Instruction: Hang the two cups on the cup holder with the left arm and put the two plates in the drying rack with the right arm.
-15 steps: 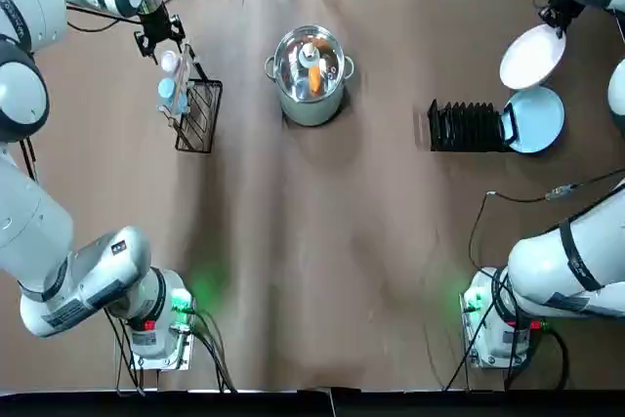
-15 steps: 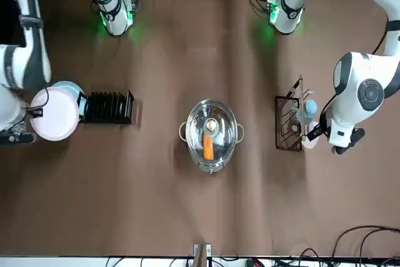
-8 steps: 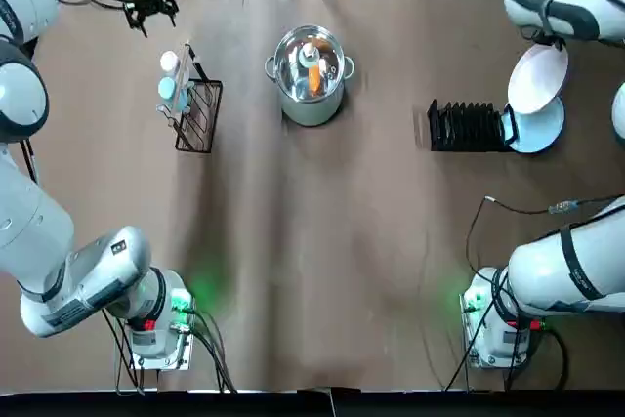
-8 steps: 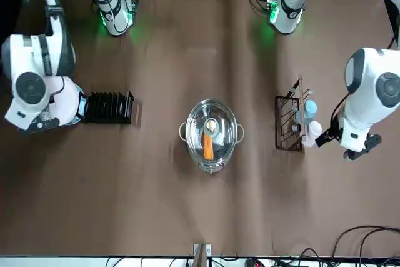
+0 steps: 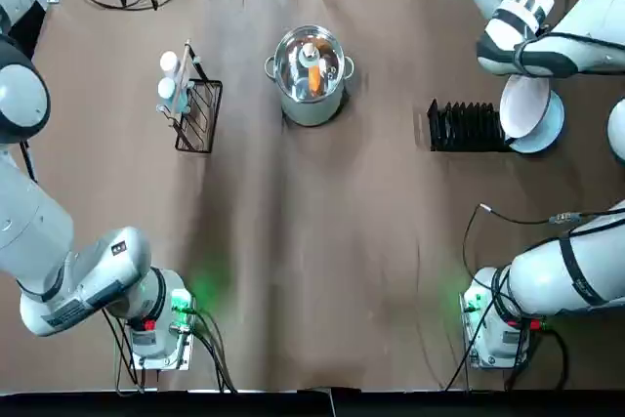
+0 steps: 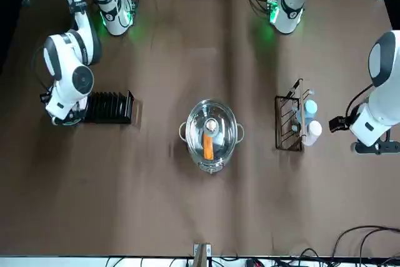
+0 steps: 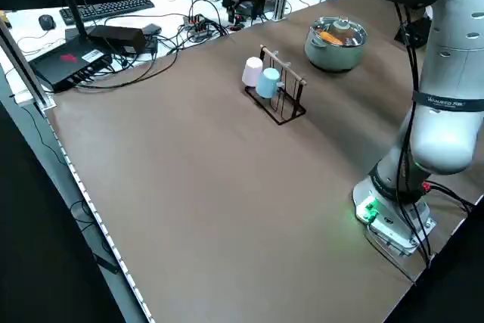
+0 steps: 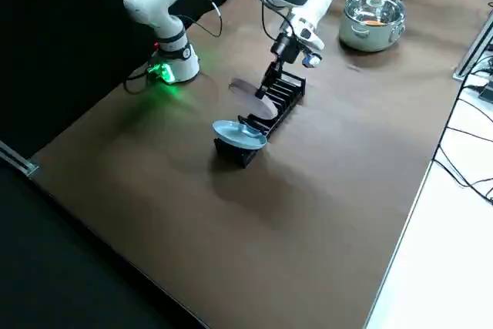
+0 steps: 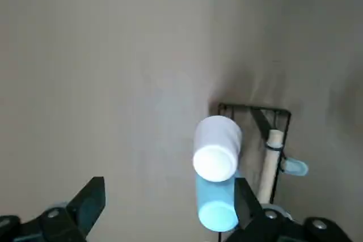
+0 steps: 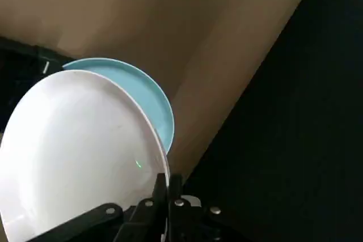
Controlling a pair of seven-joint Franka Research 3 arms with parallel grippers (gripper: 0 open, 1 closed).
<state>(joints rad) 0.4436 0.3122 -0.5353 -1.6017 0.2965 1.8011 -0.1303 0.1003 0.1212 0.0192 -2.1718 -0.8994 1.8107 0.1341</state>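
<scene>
White plate (image 5: pixel 522 107): it is at the upper right of the top view, its rim caught between the nearly closed fingers of the right gripper (image 10: pixel 168 182), over the rack (image 5: pixel 469 127). In the right side view it leans above the slots, left of centre in the upper half; whether its lower edge is inside one, I cannot tell. The blue plate (image 8: pixel 240 135) stands at one end of the rack, tilted, and from overhead the white one partly covers it. The step in hand looks to be seating the white plate. To do it well, square it to the slots, pick a slot clear of the blue plate, and lower it straight until the rack carries the weight; only then ease the fingers apart and back off along the plate's face. Opening early could let it tip or roll; drifting sideways could knock the blue plate loose. The left gripper (image 9: pixel 170 182), at the upper left of the top view, is spread wide with nothing in it; the white cup (image 9: pixel 217 145) and blue cup (image 9: pixel 217 202) hang on the holder (image 7: pixel 301 81), so that half looks done.
</scene>
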